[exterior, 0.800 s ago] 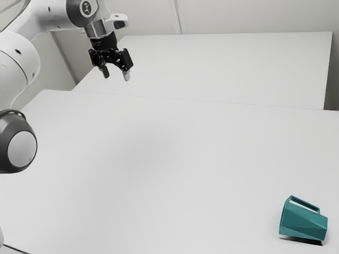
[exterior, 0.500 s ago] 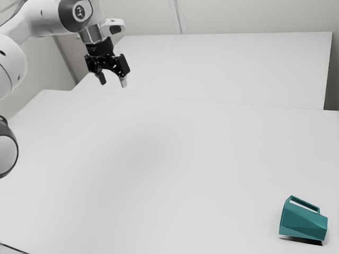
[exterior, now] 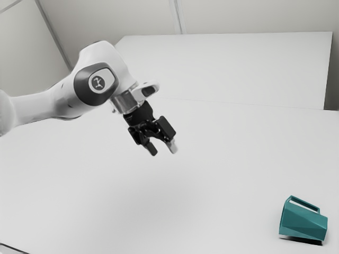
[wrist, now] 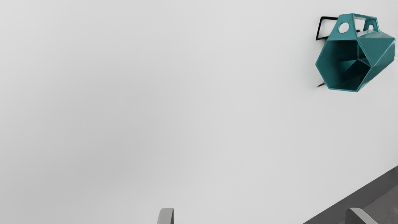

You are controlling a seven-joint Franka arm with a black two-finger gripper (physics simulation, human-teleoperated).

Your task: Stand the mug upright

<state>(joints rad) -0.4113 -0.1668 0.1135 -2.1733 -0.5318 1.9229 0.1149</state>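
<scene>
My gripper [exterior: 163, 151] hangs above the table in the exterior view, its two fingers apart with nothing between them. Far from it, toward the lower right of that view, the teal faceted mug [exterior: 303, 222] lies on its side, handle facing up. In the wrist view the mug [wrist: 382, 51] shows its hollow mouth and its handle with round holes. The fingertips of the gripper [wrist: 259, 216] stand wide apart there, with bare tabletop between them and the mug well away.
The white tabletop [exterior: 212, 174] extends around the mug. Behind it is another white surface [exterior: 228, 63] by the wall. A dark strip [wrist: 351, 199] runs along the table's edge near one fingertip in the wrist view.
My arm has swung toward the exterior view's right and the gripper has come lower, nearer the mug. The mug has stayed where it was.
</scene>
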